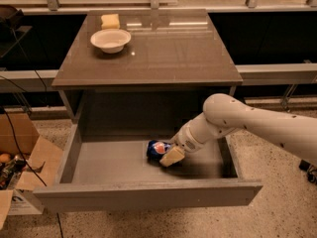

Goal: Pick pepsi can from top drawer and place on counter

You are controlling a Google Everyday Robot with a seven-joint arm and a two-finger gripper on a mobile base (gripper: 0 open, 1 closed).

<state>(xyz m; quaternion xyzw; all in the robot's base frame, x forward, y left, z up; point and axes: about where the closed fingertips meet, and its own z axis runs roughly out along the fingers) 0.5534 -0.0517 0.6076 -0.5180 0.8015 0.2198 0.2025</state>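
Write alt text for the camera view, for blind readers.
The robot's gripper is inside the open top drawer, at the pepsi can lying on its floor. On the counter above sit a white bowl and a yellow block.

The arm is a smooth white shell, thick and tube-like, with a bulbous rounded joint where two segments meet. Small dark dots, too small to tell whether screws or holes, are scattered over its surface. Toward the wrist it narrows into a shorter white section with faint ringed seams. The gripper ends in a pale cream, wedge-shaped piece, duller than the shell. It is down inside the top drawer, right against the pepsi can.
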